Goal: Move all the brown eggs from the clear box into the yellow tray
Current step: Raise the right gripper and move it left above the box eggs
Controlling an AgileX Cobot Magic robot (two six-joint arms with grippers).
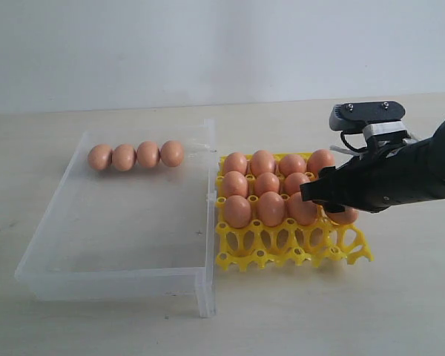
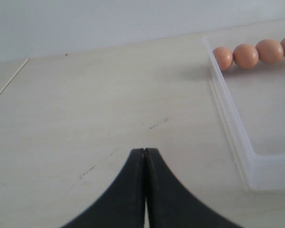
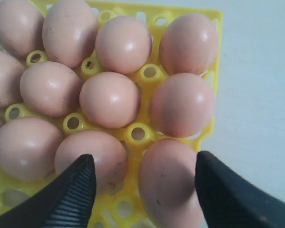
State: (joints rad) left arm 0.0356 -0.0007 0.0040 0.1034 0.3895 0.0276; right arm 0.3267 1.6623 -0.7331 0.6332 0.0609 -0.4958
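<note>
Several brown eggs [image 1: 136, 156] lie in a row along the far wall of the clear box [image 1: 115, 282]. The yellow tray [image 1: 282, 256] beside it holds several more eggs in its far rows, while its nearest row shows bare cells. My right gripper [image 3: 143, 159] hangs open over the tray's right side. Its fingers straddle one egg [image 3: 173, 185] that sits in a tray cell, one finger close by its side and the other well apart. My left gripper [image 2: 144, 151] is shut on nothing above bare table, off the box's end wall [image 2: 232, 128].
The box's open lid or flap stands upright between box and tray [image 1: 210, 222]. Pale table top [image 1: 400, 297] stretches around both. The right arm's black body [image 1: 408, 174] covers the tray's right edge in the exterior view.
</note>
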